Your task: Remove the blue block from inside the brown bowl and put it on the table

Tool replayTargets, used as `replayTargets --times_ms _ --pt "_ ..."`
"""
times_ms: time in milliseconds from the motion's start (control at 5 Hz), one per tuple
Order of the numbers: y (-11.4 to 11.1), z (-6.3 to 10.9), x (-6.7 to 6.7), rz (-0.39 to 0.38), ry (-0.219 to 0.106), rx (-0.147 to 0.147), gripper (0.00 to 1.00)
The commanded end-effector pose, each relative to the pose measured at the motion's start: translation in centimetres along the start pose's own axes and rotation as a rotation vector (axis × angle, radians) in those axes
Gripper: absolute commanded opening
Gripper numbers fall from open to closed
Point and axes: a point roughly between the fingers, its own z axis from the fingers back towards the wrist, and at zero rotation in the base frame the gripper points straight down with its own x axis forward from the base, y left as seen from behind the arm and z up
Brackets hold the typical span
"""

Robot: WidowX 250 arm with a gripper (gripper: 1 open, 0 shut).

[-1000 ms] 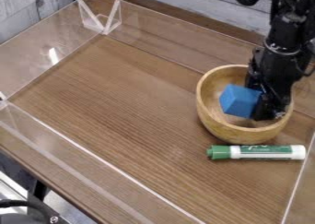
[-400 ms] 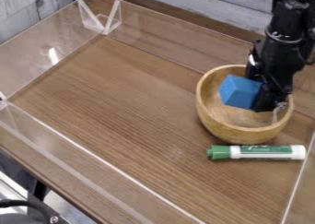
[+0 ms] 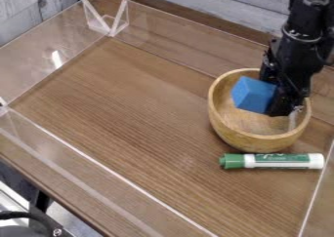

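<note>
Table spreads out left of the pincer, w/ plenty of bare wood. Bowl sits right under it. Marker lies below, near the right edge. Pincer is clamped on the blue block, which has come up since a sec ago, now about rim level, so the lift-out looks underway; placing is left.

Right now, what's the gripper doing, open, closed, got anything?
Gripper: closed on the blue block, inside the brown bowl.
</note>
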Motion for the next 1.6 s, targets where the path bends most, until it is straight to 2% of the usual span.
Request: replayTargets --times_ms 0,1400 --pt "1.3 5.1 0.7 0.014 -0.119 0.078 0.00" --pt "1.7 7.0 -0.4 0.004 -0.097 0.071 0.00"
